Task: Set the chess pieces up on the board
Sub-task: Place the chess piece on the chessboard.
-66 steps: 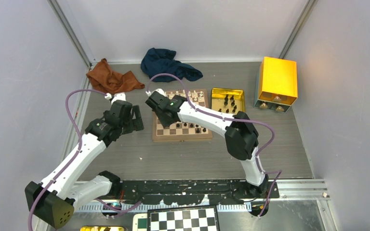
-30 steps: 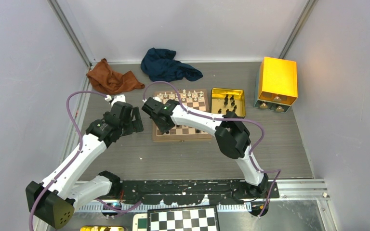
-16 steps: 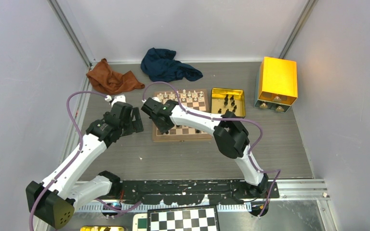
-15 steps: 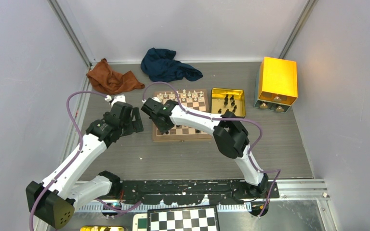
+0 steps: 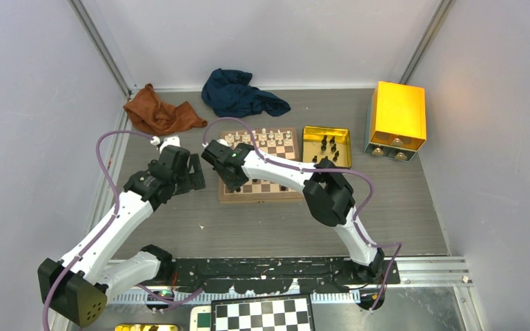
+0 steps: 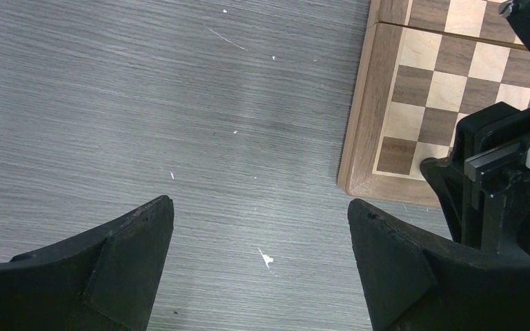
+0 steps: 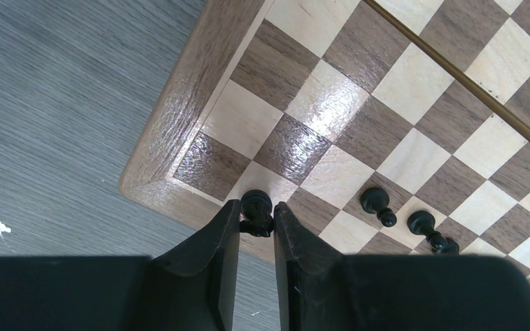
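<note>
The left arm [image 5: 114,224] reaches up from its base at the near left, forearm slanting toward the middle. Its left gripper [image 6: 259,207] faces downward with the jaws spread wide and nothing between them. The right arm [image 5: 279,171] rises from its base, bends sharply at the elbow and stretches leftward, so the two wrists sit near each other. The right gripper [image 7: 255,215] points down, its fingers [image 7: 214,255] drawn close on a black chess piece [image 7: 257,203], pinching it near the top.

Tiny black piece [image 7: 257,203] (upright) near corner of board [image 7: 172,131].
</note>
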